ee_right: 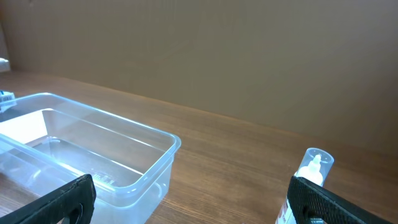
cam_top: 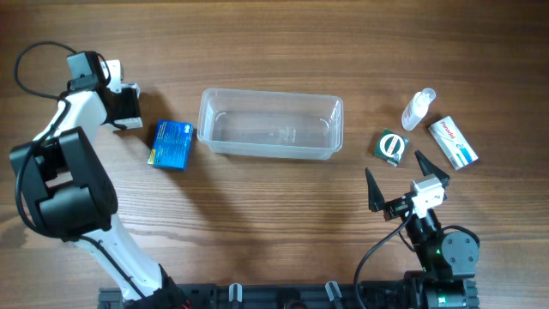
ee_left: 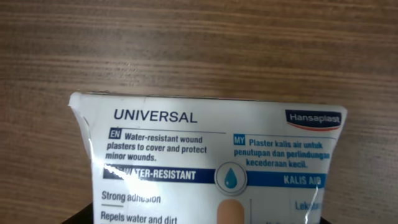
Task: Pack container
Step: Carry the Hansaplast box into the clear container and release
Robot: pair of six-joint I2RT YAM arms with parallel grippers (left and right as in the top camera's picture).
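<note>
The clear plastic container (cam_top: 270, 150) sits empty at the table's middle and also shows in the right wrist view (ee_right: 149, 140). My left gripper (cam_top: 127, 107) is at the far left, part open at a white Hansaplast plaster box (ee_left: 211, 162) that fills its wrist view; its fingers are mostly hidden behind the box. A blue box (cam_top: 171, 144) lies between that gripper and the container. My right gripper (cam_top: 403, 184) is open and empty, near the front right, pointing toward the container's right end (ee_right: 196, 205).
A small white bottle (cam_top: 419, 109) stands right of the container and shows in the right wrist view (ee_right: 316, 167). A green-and-white box (cam_top: 392, 146) and a white Panadol box (cam_top: 453, 142) lie beside it.
</note>
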